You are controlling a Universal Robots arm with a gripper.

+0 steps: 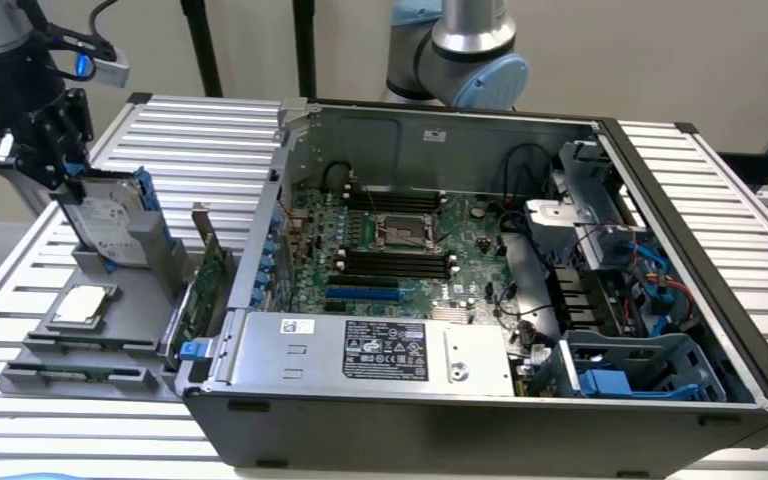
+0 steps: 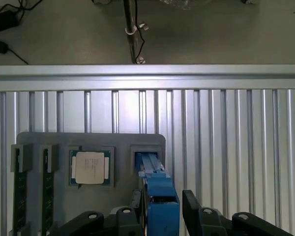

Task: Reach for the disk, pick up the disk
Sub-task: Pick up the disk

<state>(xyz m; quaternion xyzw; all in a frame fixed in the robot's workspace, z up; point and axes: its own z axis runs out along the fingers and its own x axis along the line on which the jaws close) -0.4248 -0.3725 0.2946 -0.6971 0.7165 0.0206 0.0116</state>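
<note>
The disk point(image 1: 107, 220), a silver-grey drive with a white label and blue rails, stands upright and slightly tilted in a slot of the grey holder point(image 1: 144, 268) at the exterior view's left. My gripper point(image 1: 72, 178) is at the disk's upper end. In the wrist view the disk's blue rail point(image 2: 160, 196) runs between my two black fingers point(image 2: 136, 209), which are still apart; the gripper point(image 2: 162, 210) is closing but not yet shut on it. The disk's lower end still reaches into the holder's slot point(image 2: 146, 157).
A square silver chip point(image 2: 90, 167) lies in the holder point(image 2: 123, 140) beside the disk, with two memory sticks point(image 2: 19, 187) further along. A green circuit card point(image 1: 208, 275) stands between the holder and the open computer case point(image 1: 491, 250). All rest on a slatted aluminium table point(image 1: 197, 130).
</note>
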